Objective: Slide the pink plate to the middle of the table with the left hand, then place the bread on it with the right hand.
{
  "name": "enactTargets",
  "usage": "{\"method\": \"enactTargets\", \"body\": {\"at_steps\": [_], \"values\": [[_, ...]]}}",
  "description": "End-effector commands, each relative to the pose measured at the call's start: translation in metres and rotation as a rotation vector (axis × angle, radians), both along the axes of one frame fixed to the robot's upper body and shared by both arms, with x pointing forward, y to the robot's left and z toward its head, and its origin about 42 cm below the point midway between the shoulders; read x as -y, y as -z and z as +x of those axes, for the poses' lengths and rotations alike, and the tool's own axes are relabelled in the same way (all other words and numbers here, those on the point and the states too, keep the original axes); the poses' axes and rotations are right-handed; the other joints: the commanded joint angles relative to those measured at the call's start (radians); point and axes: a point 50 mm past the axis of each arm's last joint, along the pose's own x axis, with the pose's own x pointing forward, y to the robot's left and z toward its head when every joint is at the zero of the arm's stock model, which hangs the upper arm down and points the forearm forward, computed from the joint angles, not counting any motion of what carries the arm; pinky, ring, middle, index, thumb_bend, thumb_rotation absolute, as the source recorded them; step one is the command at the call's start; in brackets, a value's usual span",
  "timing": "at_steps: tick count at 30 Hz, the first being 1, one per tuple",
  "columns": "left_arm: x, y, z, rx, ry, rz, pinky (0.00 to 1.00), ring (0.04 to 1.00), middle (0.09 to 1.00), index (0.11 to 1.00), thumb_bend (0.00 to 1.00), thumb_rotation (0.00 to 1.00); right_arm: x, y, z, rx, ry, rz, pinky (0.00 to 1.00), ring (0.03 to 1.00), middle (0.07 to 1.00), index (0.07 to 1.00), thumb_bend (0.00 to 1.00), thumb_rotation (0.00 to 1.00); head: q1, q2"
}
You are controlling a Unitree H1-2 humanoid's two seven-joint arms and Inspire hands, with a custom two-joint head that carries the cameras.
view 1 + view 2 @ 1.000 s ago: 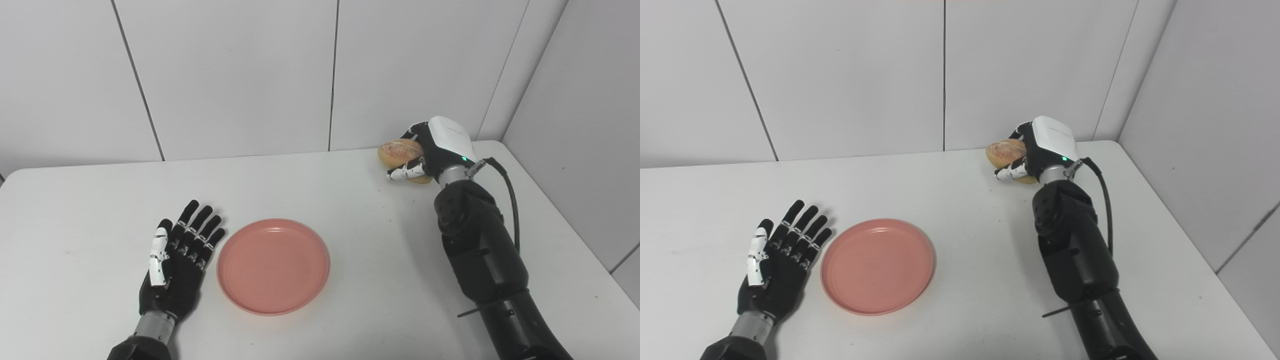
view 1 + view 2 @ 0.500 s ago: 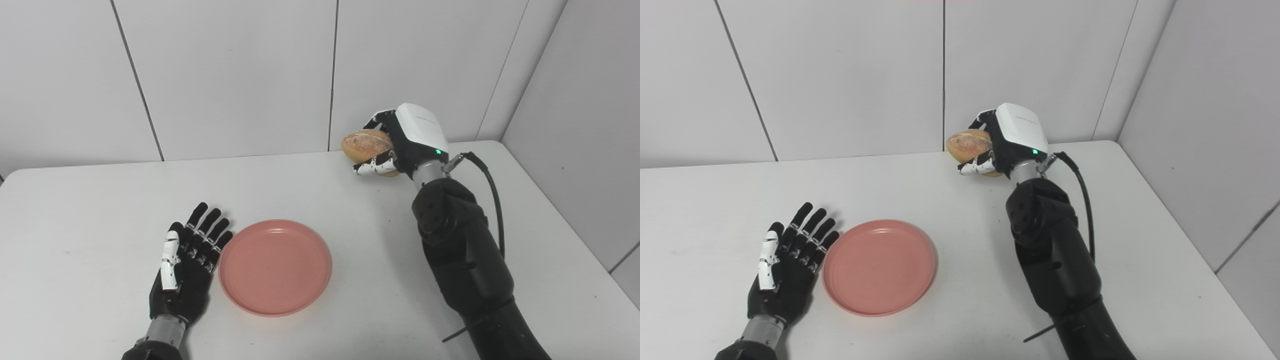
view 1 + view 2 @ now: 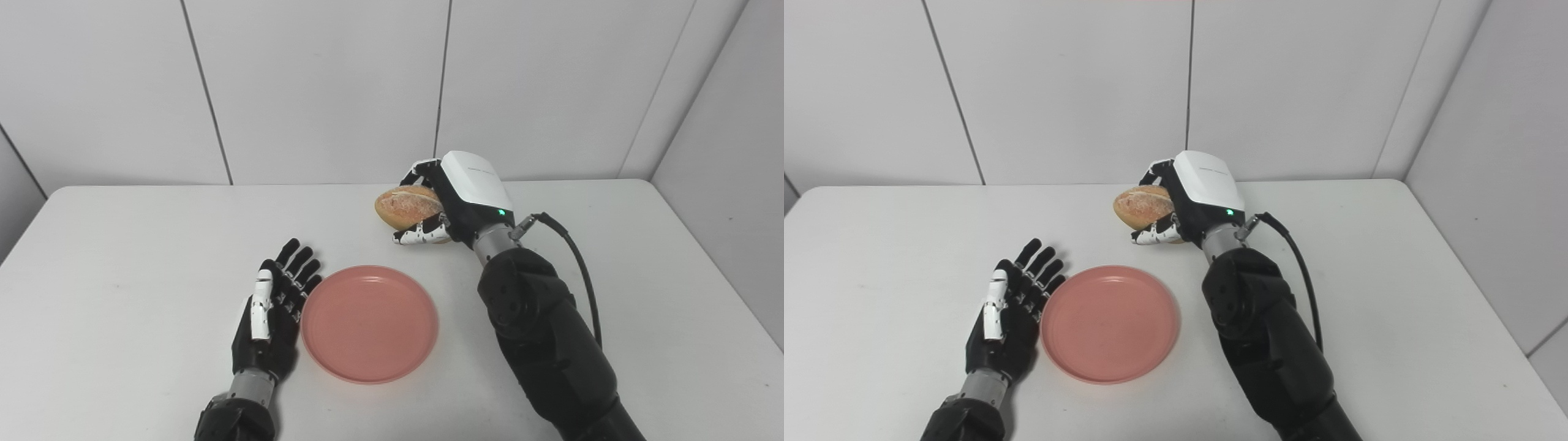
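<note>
The pink plate (image 3: 369, 323) lies flat on the white table (image 3: 122, 245), near its middle and toward the front. My left hand (image 3: 272, 317) rests open beside the plate's left rim, fingers straight and pointing away from me. My right hand (image 3: 456, 199) is shut on the bread (image 3: 407, 206), a brown crusty roll, held above the table just behind the plate's far edge. In the right eye view the bread (image 3: 1142, 206) shows left of the right hand (image 3: 1191, 199), and the plate (image 3: 1110, 323) sits below it with nothing on it.
White wall panels (image 3: 318, 86) stand close behind the table, and a side wall (image 3: 735, 122) runs along the right. A black cable (image 3: 582, 269) loops off my right wrist. The right forearm (image 3: 545, 343) rises from the bottom edge just right of the plate.
The right hand has carried the bread leftward and toward me, from the far right corner to just behind the plate. The camera has also shifted. The left hand stays open by the plate.
</note>
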Motion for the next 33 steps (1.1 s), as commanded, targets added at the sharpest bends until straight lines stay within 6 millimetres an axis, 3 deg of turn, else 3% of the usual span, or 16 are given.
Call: {"method": "enactTargets", "body": {"at_steps": [1, 10, 12, 15, 17, 21, 33], "values": [[0.007, 0.015, -0.007, -0.062, -0.017, 0.022, 0.92, 0.911, 0.907, 0.885, 0.4, 1.0, -0.01, -0.013, -0.004, 0.08, -0.053, 0.002, 0.27, 0.353, 0.429, 0.533, 0.52, 0.0, 0.007, 0.002], [0.017, 0.008, -0.009, -0.032, -0.046, 0.077, 0.92, 0.907, 0.912, 0.893, 0.41, 1.0, -0.034, 0.005, -0.009, 0.039, -0.136, 0.008, 0.21, 0.291, 0.405, 0.531, 0.52, 0.0, 0.089, 0.019], [0.019, 0.008, -0.009, -0.032, -0.048, 0.082, 0.92, 0.904, 0.91, 0.891, 0.41, 1.0, -0.037, 0.009, -0.01, 0.027, -0.15, 0.008, 0.21, 0.289, 0.461, 0.495, 0.53, 0.0, 0.102, 0.024], [0.021, 0.008, -0.008, -0.027, -0.048, 0.098, 0.92, 0.903, 0.91, 0.891, 0.41, 1.0, -0.04, 0.013, -0.011, 0.012, -0.168, 0.006, 0.2, 0.273, 0.473, 0.486, 0.53, 0.0, 0.116, 0.026], [0.023, 0.007, -0.008, -0.02, -0.047, 0.107, 0.92, 0.902, 0.91, 0.893, 0.41, 1.0, -0.042, 0.019, -0.012, 0.001, -0.184, -0.006, 0.22, 0.298, 0.438, 0.512, 0.52, 0.0, 0.133, 0.03], [0.026, 0.005, -0.008, -0.018, -0.054, 0.111, 0.93, 0.902, 0.909, 0.895, 0.42, 1.0, -0.047, 0.03, -0.013, -0.023, -0.202, -0.03, 0.24, 0.327, 0.417, 0.531, 0.52, 0.0, 0.145, 0.036], [0.028, 0.002, -0.006, -0.014, -0.053, 0.114, 0.93, 0.902, 0.91, 0.891, 0.42, 1.0, -0.052, 0.061, -0.021, -0.099, -0.24, -0.077, 0.2, 0.29, 0.405, 0.53, 0.52, 0.0, 0.152, 0.056]]}}
